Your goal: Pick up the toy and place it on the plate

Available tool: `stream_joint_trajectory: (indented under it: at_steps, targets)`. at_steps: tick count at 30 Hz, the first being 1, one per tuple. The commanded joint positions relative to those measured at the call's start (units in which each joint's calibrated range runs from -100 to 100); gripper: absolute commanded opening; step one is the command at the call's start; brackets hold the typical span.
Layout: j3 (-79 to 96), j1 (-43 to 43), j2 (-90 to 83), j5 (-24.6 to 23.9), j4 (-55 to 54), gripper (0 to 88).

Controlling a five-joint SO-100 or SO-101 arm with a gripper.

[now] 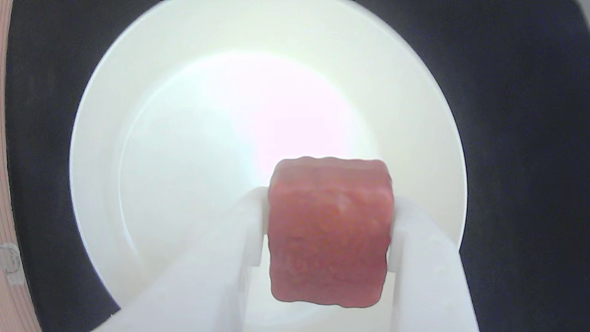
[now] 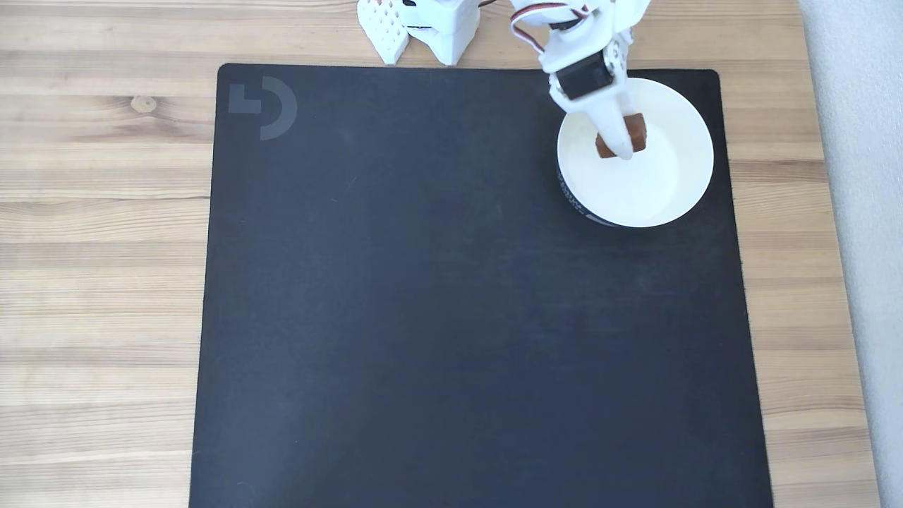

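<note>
The toy (image 1: 329, 230), a reddish-brown block with rounded corners, is pinched between the two white fingers of my gripper (image 1: 328, 221). It hangs over the inside of the plate (image 1: 184, 138), a round white dish. In the fixed view the gripper (image 2: 621, 141) holds the toy (image 2: 637, 132) above the upper left part of the plate (image 2: 663, 183), which stands at the top right of the black mat. One finger covers the middle of the block there. The block does not touch the dish floor.
A black mat (image 2: 458, 317) covers most of a wooden table (image 2: 99, 247). The arm's white base (image 2: 430, 25) stands at the mat's far edge. A pale grey strip (image 2: 861, 212) runs along the right side.
</note>
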Motion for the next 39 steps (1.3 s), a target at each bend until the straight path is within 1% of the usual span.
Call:
stream_joint_trajectory:
  at_steps: [1,4,6,8,17,25,28,30,32,33,34,35,38,39]
  targets:
    - [-0.05,0.58,-0.94,-0.12,-1.15,4.4]
    - [-0.05,0.58,-1.03,-0.12,-1.15,10.2]
    - [-0.05,0.58,-1.03,-0.12,-1.15,16.3]
    - [-0.05,0.58,-1.03,-0.12,-1.15,19.0]
    - [-0.05,0.5,-1.03,-0.12,-1.15,19.6]
    - [0.04,0.75,-1.19,-0.12,-1.15,19.0]
    - [0.58,3.34,-1.28,-0.12,-1.24,18.9]
    - [1.48,6.94,-1.28,-0.12,-3.18,18.7]
    - [2.92,9.03,-1.36,-0.12,-5.72,15.2]
    - [3.73,10.04,-1.94,-0.12,-6.83,11.6]
    - [5.81,12.38,-4.86,-0.12,-8.43,2.6]
    - [7.43,13.47,-7.11,-0.12,-9.11,1.6]
    - [12.84,16.98,-13.86,-0.07,-10.38,2.5]
    - [16.35,20.41,-18.95,-0.07,-10.55,2.4]
